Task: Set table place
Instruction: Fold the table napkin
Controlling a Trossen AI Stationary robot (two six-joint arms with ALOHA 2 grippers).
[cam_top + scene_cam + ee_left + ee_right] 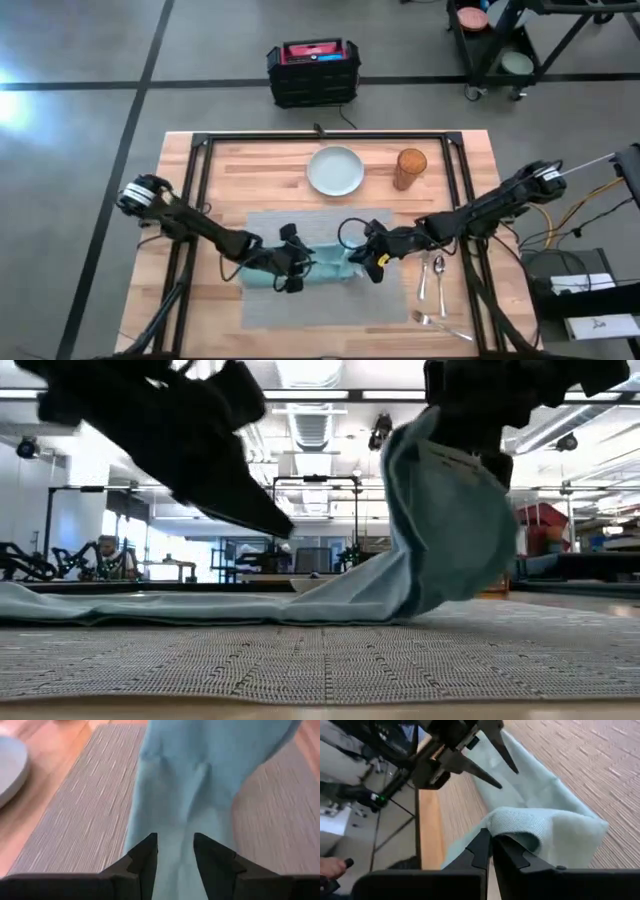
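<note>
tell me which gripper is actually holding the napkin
The right gripper: its fingers pinch the lifted napkin. The left gripper hovers open above it.

Both arms are showing dark, nearly black, segmented links with rounded joint housings. The left arm [190, 225] is carrying a bulbous black joint at its outer end, and the right arm [490, 208] is ending likewise in a rounded dark housing. The left gripper [175, 852] is presenting two matte black fingers [146, 855] with angular, faceted inner edges tapering to squared tips. The right gripper [491, 851] is showing similar black wedge-shaped fingers. Small yellow markings are showing near the right wrist.
</note>
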